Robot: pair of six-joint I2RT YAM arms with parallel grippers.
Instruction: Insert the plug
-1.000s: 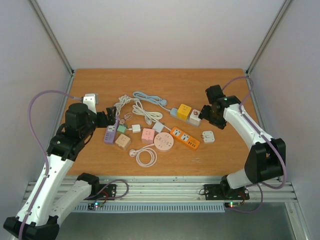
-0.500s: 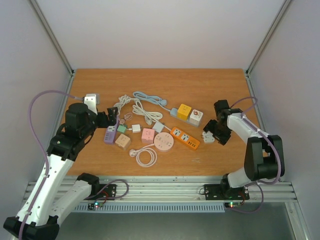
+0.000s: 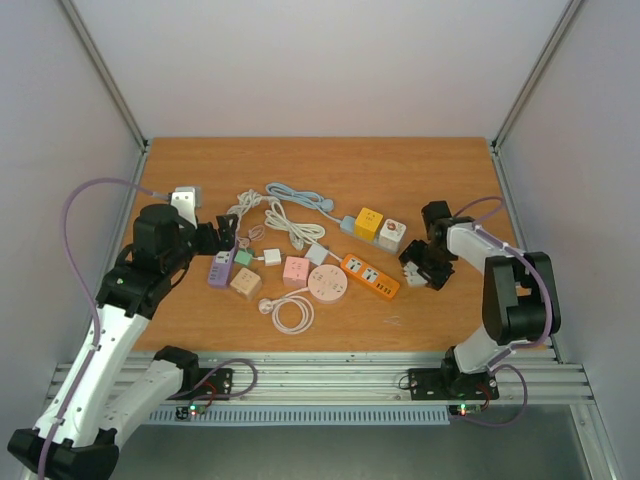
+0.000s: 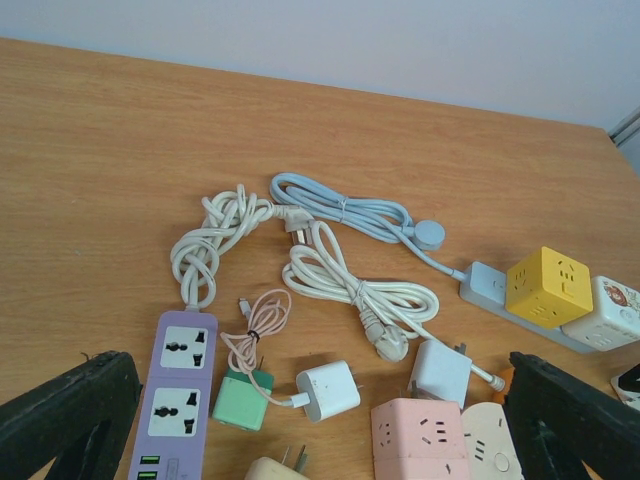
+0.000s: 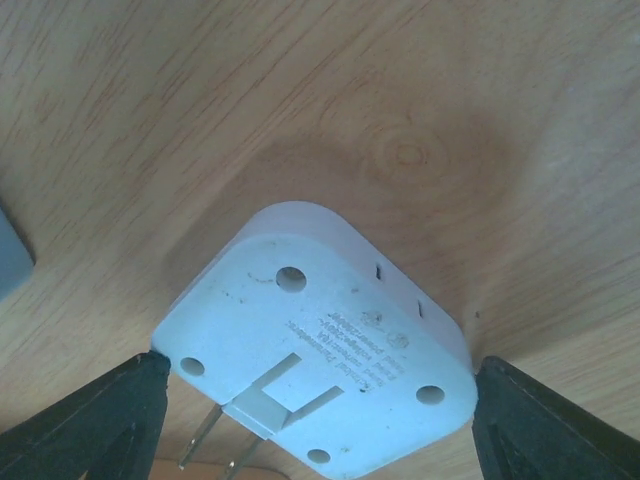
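A white square plug (image 5: 320, 350) lies flat on the wooden table (image 3: 330, 170), its two metal prongs pointing to the lower left in the right wrist view. My right gripper (image 5: 315, 405) is down over it, open, with one black finger at each side of the plug's body. From above, only a white corner of the plug (image 3: 412, 277) shows under the right gripper (image 3: 422, 266), just right of the orange power strip (image 3: 370, 277). My left gripper (image 4: 315, 425) hovers wide open and holds nothing, above a white charger (image 4: 328, 390) and a green one (image 4: 243, 400).
Around the table's middle lie a purple power strip (image 3: 220, 268), a pink cube socket (image 3: 296, 268), a round pink socket (image 3: 327, 284), a grey strip with yellow and white cubes (image 3: 372, 226), and several coiled white and blue cables (image 3: 290, 215).
My right arm has swung down from beside the yellow and white cubes and lowered its gripper over the white plug. The left arm has barely moved.
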